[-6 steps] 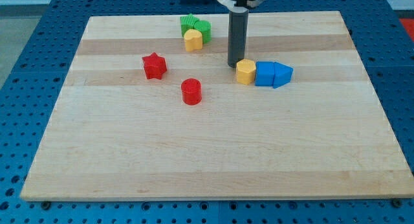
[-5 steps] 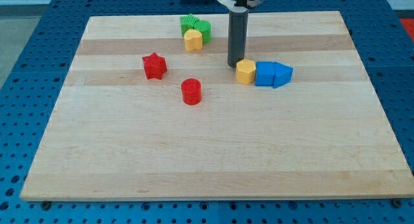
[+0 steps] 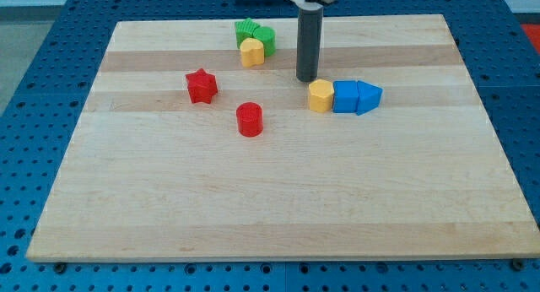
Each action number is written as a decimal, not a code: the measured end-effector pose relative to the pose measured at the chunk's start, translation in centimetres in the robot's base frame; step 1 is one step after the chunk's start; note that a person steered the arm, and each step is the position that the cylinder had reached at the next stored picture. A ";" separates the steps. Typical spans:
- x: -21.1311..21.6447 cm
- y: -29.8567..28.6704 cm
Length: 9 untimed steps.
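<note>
My tip [image 3: 305, 79] stands on the table [image 3: 278, 208] in the upper middle of the view, with the dark rod rising straight up from it and out past the view's top. The rod is bare (it has no part that opens or closes), so it holds nothing and can only press sideways.

Nearest to my tip is a yellow block [image 3: 320, 96], which looks roughly six-sided. It lies just beside the tip, toward the view's bottom and slightly right. There seems to be a sliver of bare wood between them, but I cannot tell for certain whether they touch.

That yellow block heads a short row running to the view's right. A blue cube [image 3: 345, 97] sits against it, and a blue wedge [image 3: 369, 97] comes after that, its point facing right. The three are pressed together with no gap showing between them.

The other blocks are well apart from my tip:
- **Green pair:** toward the view's top left, a green pair [image 3: 254, 32] sits close together, one ridged and one rounded. The shapes are hard to make out.
- **Second yellow:** a second yellow [image 3: 251, 52] rests against the pair's lower edge.
- **Red star:** further left, a red star [image 3: 202, 86] stands alone.
- **Red cylinder:** this block [image 3: 250, 120] is upright, below and right of the star, and touches nothing.
</note>
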<state>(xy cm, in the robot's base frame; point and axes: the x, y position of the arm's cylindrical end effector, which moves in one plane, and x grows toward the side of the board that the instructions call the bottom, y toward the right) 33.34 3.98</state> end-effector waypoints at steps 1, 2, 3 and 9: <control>-0.4 -1.5; -0.4 -4.0; -0.4 -6.8; -5.7 -13.3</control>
<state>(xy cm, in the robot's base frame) 27.67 -9.31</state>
